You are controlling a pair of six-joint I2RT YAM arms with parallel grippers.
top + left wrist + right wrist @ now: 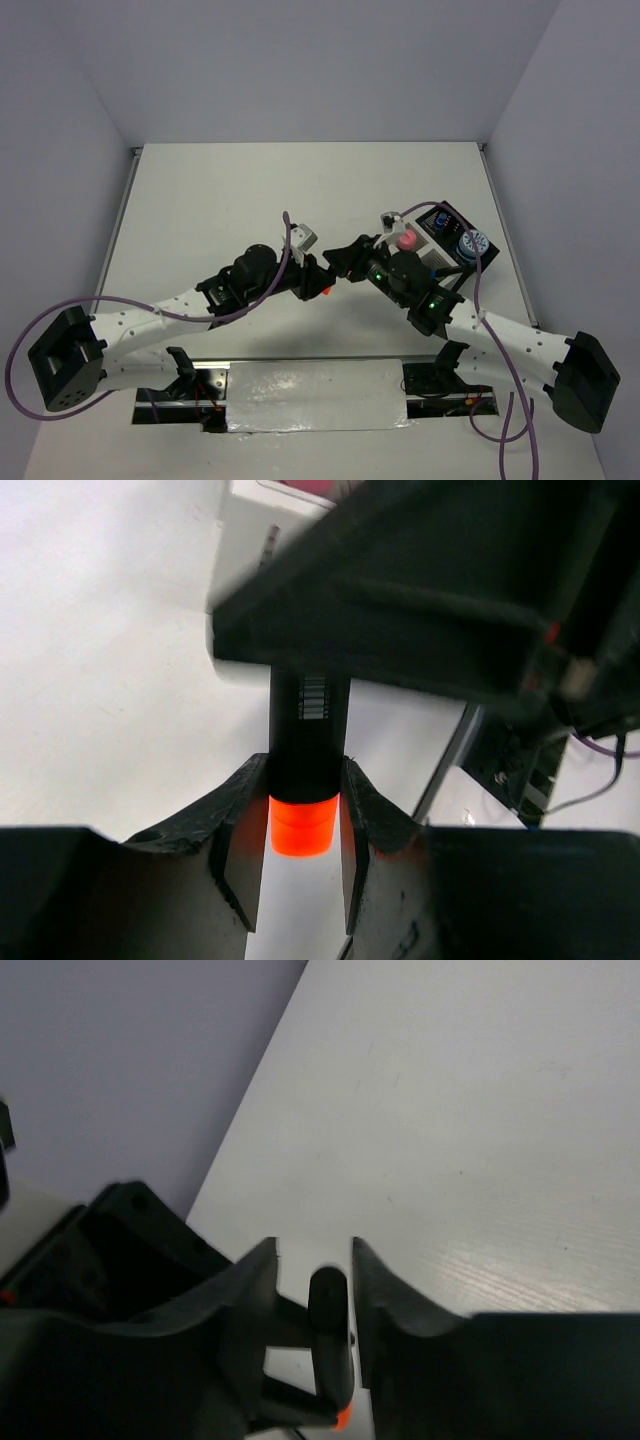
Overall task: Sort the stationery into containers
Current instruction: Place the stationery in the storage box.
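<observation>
An orange highlighter [327, 291] with a black body is held in the air between my two grippers. My left gripper [316, 283] is shut on it; in the left wrist view [303, 825] the fingers clamp the black body just above the orange end [302, 825]. My right gripper [345, 264] is open, and its fingers straddle the highlighter's black end [328, 1310] without closing [312, 1260]. The white organizer [436, 222] stands at the right, holding a pink-capped tube [406, 241] and a blue round tub [472, 243].
The organizer's white wall [236, 550] shows behind the right gripper body [420, 610] in the left wrist view. A small white and grey bracket is mounted on the left gripper. Purple cables loop off both arms.
</observation>
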